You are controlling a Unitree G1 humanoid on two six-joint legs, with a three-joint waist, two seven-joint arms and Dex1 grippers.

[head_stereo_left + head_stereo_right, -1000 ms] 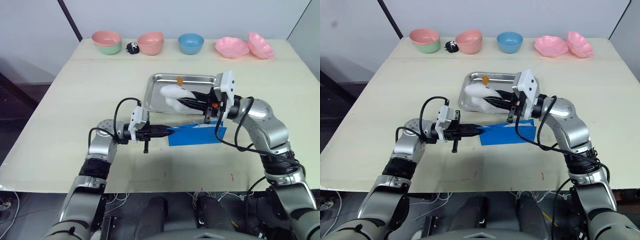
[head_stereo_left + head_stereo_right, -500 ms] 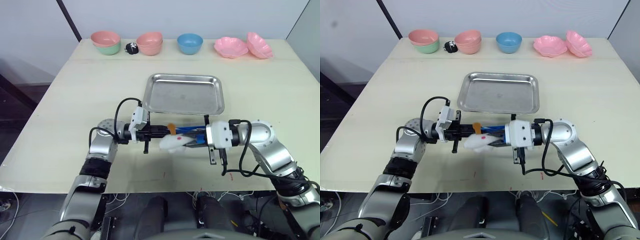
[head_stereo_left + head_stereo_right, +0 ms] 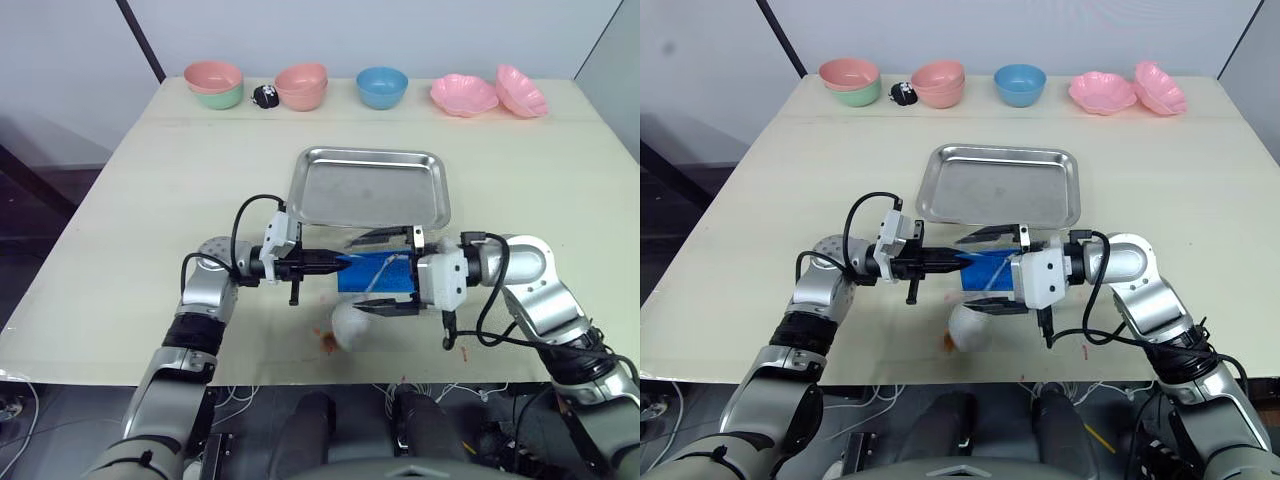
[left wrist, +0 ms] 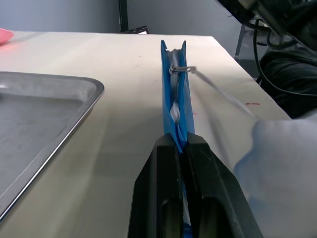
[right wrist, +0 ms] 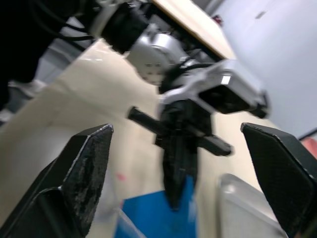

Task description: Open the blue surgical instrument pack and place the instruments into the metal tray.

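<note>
The left gripper is clamped on the far-left corner of the pack, its two black fingers pinched tight on the blue edge — from the wrist camera the pouch stands on edge between them, slightly gaping, with white lining and a small metal zip pull at the far end. The pack lies on the table just at 6 o'clock of the tray, close to its near rim but not on it.

The right gripper hangs over the right part of the pack with its jaws spread wide, one finger toward the tray and the other toward the table's near edge, nothing held between them. In its wrist view the two fingers stand far apart with the left gripper and the blue pouch in the gap.

A white plush toy with orange feet lies on the table at about 7 o'clock of the pack, near the front edge, apart from both grippers.

The tray is bare and shiny. Along the far edge, at 12 o'clock of the tray, sits a row of bowls — pink on green, pink, blue and two pink scalloped dishes — with a small black object between the first two.
</note>
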